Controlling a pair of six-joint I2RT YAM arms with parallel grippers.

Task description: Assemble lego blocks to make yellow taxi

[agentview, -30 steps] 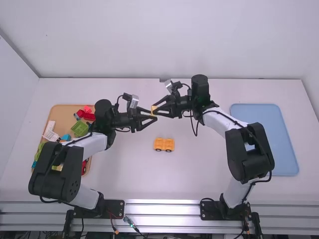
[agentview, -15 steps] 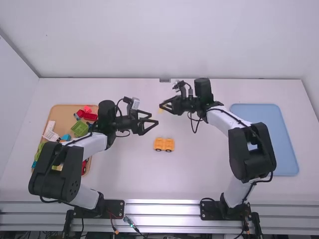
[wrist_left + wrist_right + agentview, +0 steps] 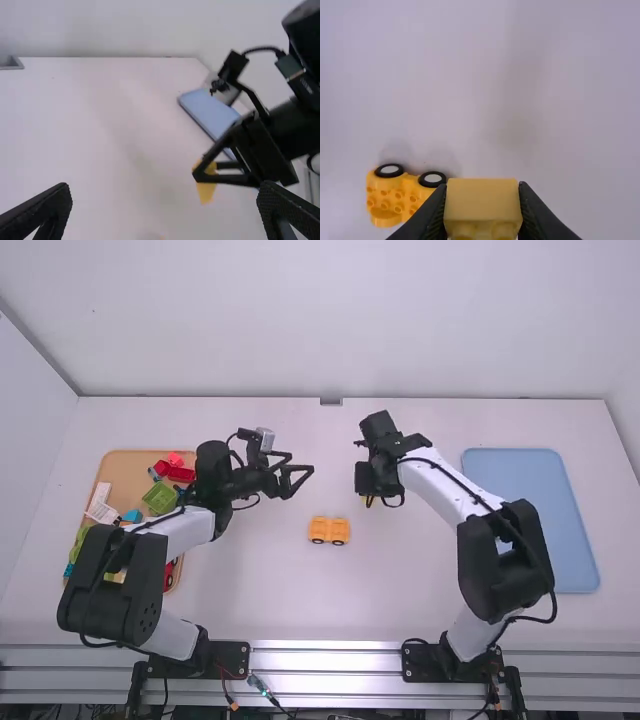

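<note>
Over the table's middle, my left gripper (image 3: 306, 476) is held empty with its fingers wide apart; the left wrist view also has this gripper (image 3: 165, 210) with nothing between its tips. My right gripper (image 3: 366, 498) points down, right of and a bit beyond the yellow car base (image 3: 328, 530). In the right wrist view the right gripper (image 3: 482, 207) is shut on a yellow block (image 3: 482, 200), studs showing at its lower edge. The car base (image 3: 395, 197), with black-and-white wheels and studs on top, lies beside it on the table.
An orange tray (image 3: 124, 466) of mixed blocks, including a green one (image 3: 160, 498) and red ones, lies at the left, partly under the left arm. A blue tray (image 3: 540, 520) lies at the right, beyond the right arm.
The right gripper has drawn away from the left one, moving right and turning downward with the yellow block. The left gripper has opened and let go of that block. The car base has stayed put.
</note>
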